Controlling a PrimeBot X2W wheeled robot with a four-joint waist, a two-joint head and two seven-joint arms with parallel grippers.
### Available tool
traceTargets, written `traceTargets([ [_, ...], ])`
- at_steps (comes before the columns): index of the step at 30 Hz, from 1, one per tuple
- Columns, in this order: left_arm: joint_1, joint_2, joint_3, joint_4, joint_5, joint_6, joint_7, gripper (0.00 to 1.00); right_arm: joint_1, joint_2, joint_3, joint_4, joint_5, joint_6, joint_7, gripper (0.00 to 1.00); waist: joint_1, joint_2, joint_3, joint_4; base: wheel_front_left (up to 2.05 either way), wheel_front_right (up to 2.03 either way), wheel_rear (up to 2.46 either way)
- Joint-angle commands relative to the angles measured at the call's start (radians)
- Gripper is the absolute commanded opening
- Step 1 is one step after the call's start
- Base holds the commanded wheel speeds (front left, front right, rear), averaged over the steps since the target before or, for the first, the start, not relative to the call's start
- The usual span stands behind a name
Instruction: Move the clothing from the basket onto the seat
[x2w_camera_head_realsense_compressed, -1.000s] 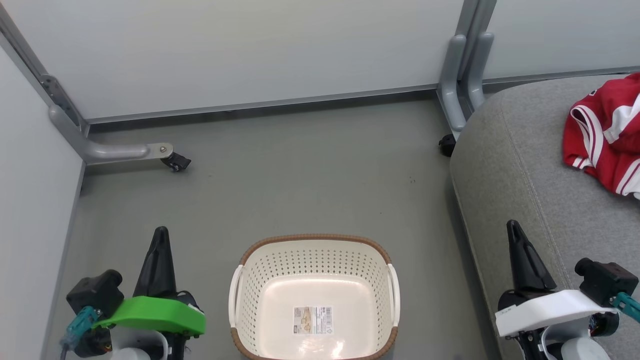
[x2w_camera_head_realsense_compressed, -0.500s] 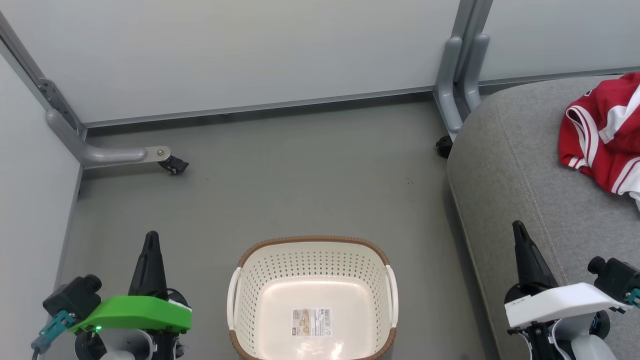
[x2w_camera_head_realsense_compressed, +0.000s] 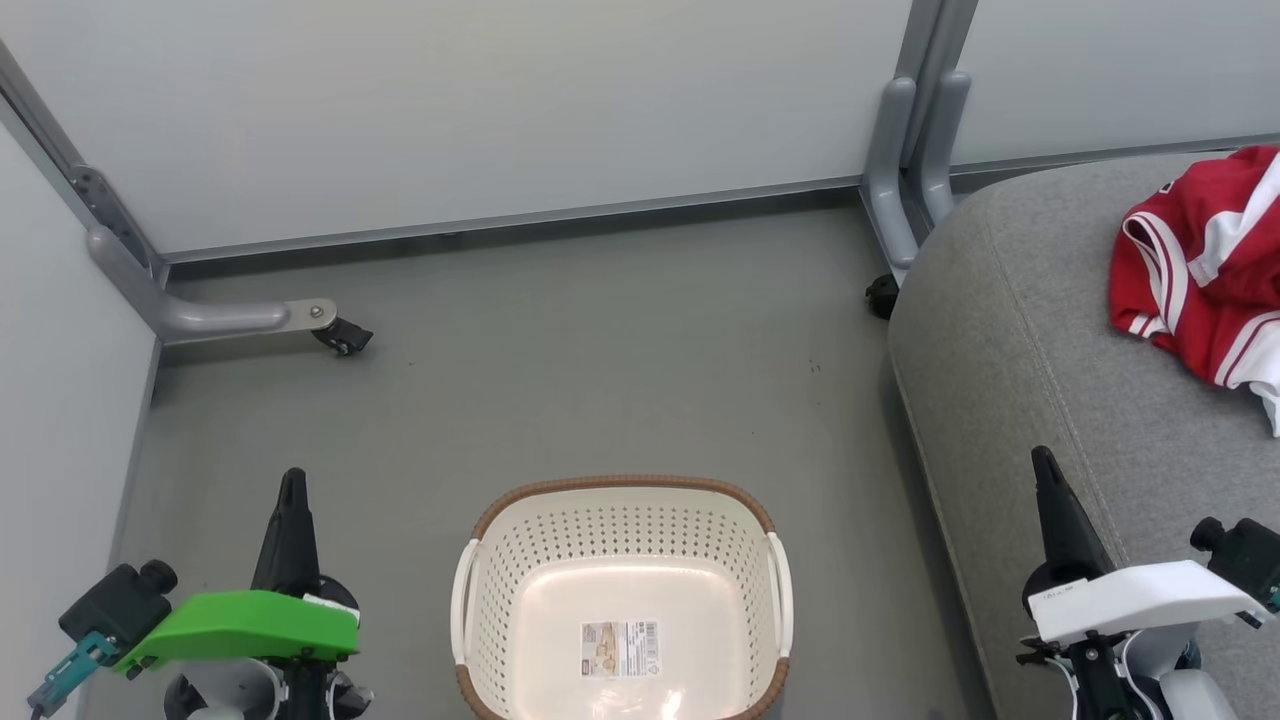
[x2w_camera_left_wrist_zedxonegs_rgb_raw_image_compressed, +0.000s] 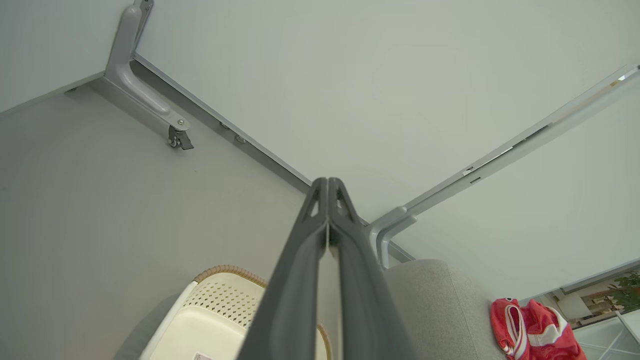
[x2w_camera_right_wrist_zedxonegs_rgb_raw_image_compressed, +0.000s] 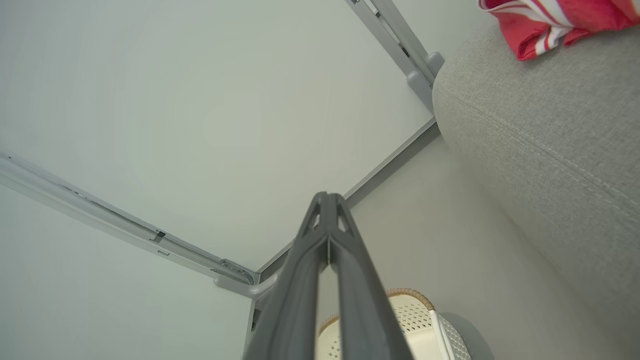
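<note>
Clothing: a red heap with white stripe trim (x2w_camera_head_realsense_compressed: 1200, 270) lies on the seat (x2w_camera_head_realsense_compressed: 1020, 380), at 2 o'clock from the basket (x2w_camera_head_realsense_compressed: 620, 490) in the head view and running off that view's right edge.
Garment count: I cannot tell whether the heap is one piece or two.
Basket: stands on the grey floor (x2w_camera_head_realsense_compressed: 600, 350) with nothing in it but a paper sticker (x2w_camera_head_realsense_compressed: 620, 648) on its bottom.
Left gripper (x2w_camera_head_realsense_compressed: 292, 480): fingers pressed together, holding nothing, over the floor at 8 o'clock from the basket's far rim.
Right gripper (x2w_camera_head_realsense_compressed: 1043, 460): fingers likewise pressed together and empty, tip over the seat's near edge beside the stitched seam.
Clothing relative to right gripper: at 1 o'clock, well apart, no contact.
Clothing relative to left gripper: near 3 o'clock, far across the floor and seat, with the basket between at 4 o'clock.
Step in hand: judging by the bare basket, the transfer looks not yet begun and both arms appear to be at rest.
Doing it well: keep both pairs of fingers closed and clear of the woven rim and the cushion edge, so nothing snags or nudges the basket.
Check worth making: that the heap sits fully on the cushion. Its right side is out of view, so I cannot confirm this.
Risk: small. A loose hem near the cushion's edge could slide off if brushed.
</note>
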Motion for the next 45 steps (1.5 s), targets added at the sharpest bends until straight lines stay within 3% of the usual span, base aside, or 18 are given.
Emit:
traceTargets([
  [1,-0.023,0.003,0.008,-0.008,-0.032,-0.007,0.009,0.0,-0.024,-0.01,-0.006,-0.005,0.033,0.0,0.008,0.0,0.0,0.0,-0.001,-0.001,0.0,0.0,0.0],
  [45,-0.032,0.005,0.064,0.003,-0.479,-0.026,0.126,0.0,-0.052,-0.012,-0.044,0.056,0.466,0.0,0.126,0.0,0.0,0.0,-0.019,-0.024,0.0,0.0,0.0],
])
